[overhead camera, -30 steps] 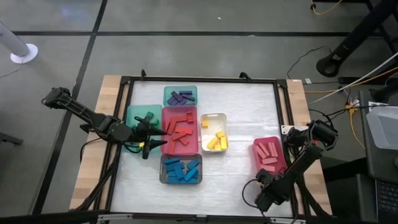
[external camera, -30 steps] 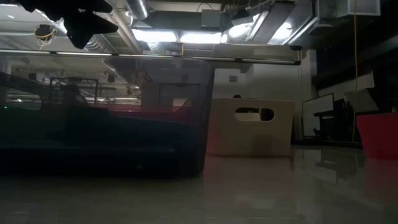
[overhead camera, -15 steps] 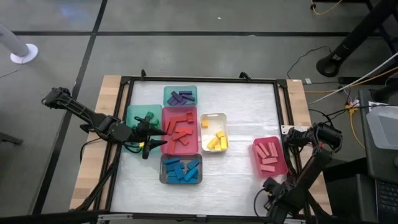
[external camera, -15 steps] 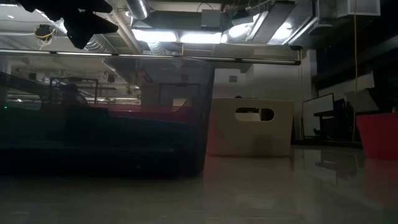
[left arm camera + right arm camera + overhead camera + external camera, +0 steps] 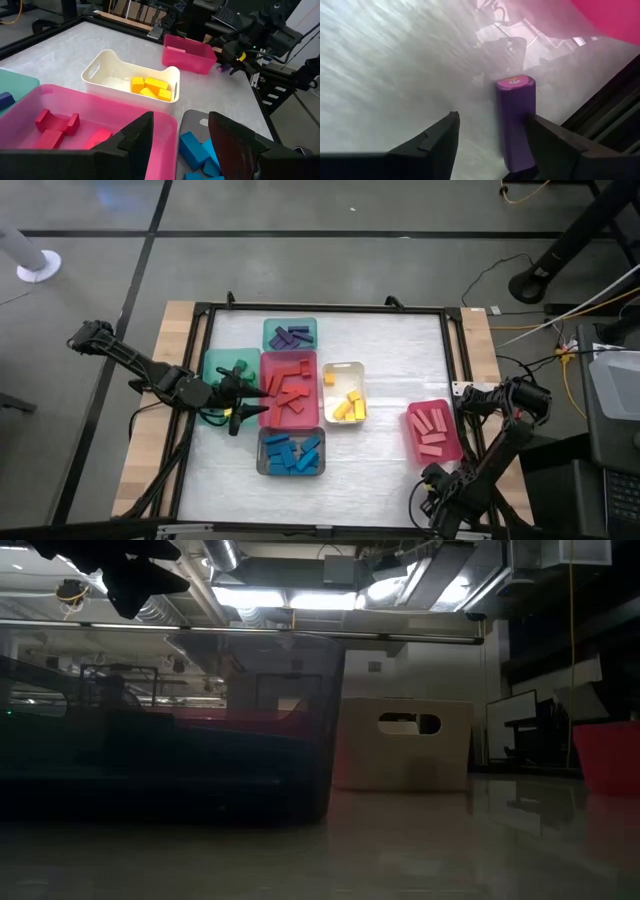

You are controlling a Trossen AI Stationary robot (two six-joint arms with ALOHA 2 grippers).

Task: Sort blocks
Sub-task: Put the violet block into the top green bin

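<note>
At the counter's (image 5: 390,370) five o'clock corner my right tool (image 5: 492,137) sits lower and nearer the edge than a second ago, when it lay closer to the pink tray (image 5: 434,429); since half a second ago it has barely shifted. Its jaws stand released, one on each side of a purple block (image 5: 516,120) that stands upright on the counter just beside the black frame rail, with nothing gripped yet. The pink tray, holding pink blocks (image 5: 431,426), is near at the block's far side.

My left tool (image 5: 180,145) has not moved: it hangs at nine o'clock over the near rim of the red tray (image 5: 289,389), jaws released and empty. Past its fingers (image 5: 135,140) I see red blocks (image 5: 56,124), the white tray (image 5: 127,75) with yellow blocks (image 5: 150,88), and blue blocks (image 5: 197,150) in the grey tray (image 5: 291,452). Purple blocks (image 5: 291,335) lie in the teal tray at twelve o'clock, and green blocks (image 5: 237,370) lie in the green tray (image 5: 213,366) under my left arm. In the low view the trays' dark walls block most of the counter.
</note>
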